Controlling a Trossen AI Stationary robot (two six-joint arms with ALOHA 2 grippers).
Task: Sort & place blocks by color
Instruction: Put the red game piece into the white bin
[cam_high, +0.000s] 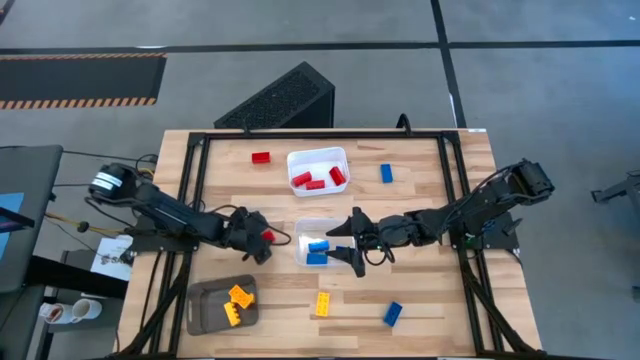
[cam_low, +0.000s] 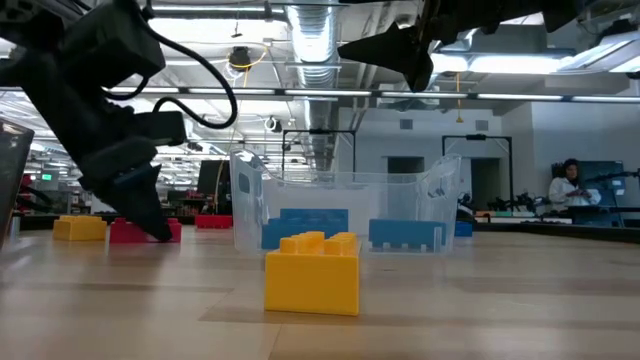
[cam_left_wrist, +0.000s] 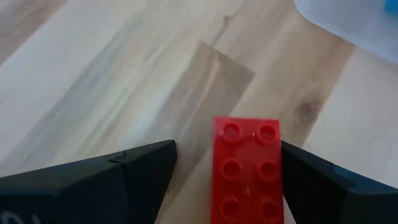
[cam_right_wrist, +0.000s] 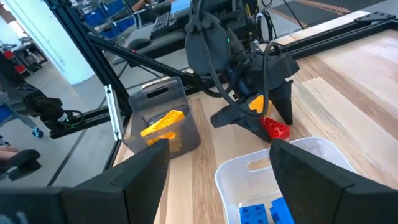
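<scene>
High view: red, blue and yellow bricks are partly sorted; six remain loose. Left gripper straddles a red brick, unclosed; right gripper gapes empty.

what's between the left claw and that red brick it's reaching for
Nothing visible. The left claw is open with the red brick already lying on the table between its fingers, one finger tight against it and a gap on the other side.

2 dark jointed arms, black looping cables, wedge-shaped matte tool fingers.
</scene>
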